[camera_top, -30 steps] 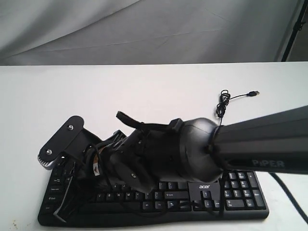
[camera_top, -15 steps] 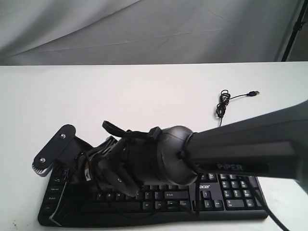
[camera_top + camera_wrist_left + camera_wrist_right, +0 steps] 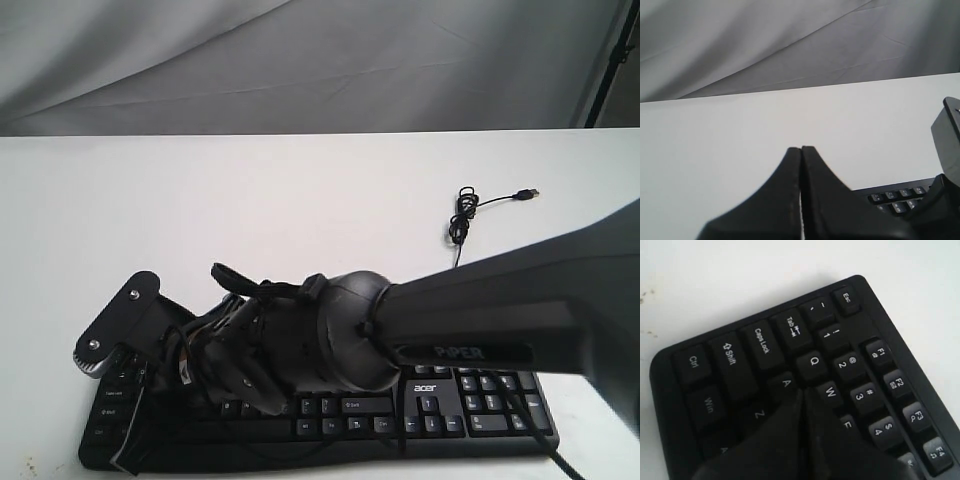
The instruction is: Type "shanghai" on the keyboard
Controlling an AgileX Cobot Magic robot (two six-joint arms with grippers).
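The black keyboard point(image 3: 470, 395) lies at the near edge of the white table point(image 3: 300, 190), its "acer" logo facing me. My right arm point(image 3: 330, 345) reaches across it to its left end and hides most of the letter keys. In the right wrist view the right gripper point(image 3: 804, 390) is shut and empty. Its tips sit among the A point(image 3: 786, 383), Q point(image 3: 813, 361) and W point(image 3: 830, 390) keys, over the spot where S lies hidden. The left gripper point(image 3: 801, 148) is shut and empty above bare table, beside the keyboard's corner point(image 3: 897, 194).
The keyboard's thin black cable is coiled point(image 3: 460, 215) on the table behind it, with the USB plug point(image 3: 530, 192) lying loose. A grey cloth backdrop point(image 3: 300, 60) hangs behind the table. A black stand leg point(image 3: 610, 60) rises at the far right.
My right arm has dipped slightly lower over the keyboard's left-hand keys. Slightly less of the number pad side now shows.
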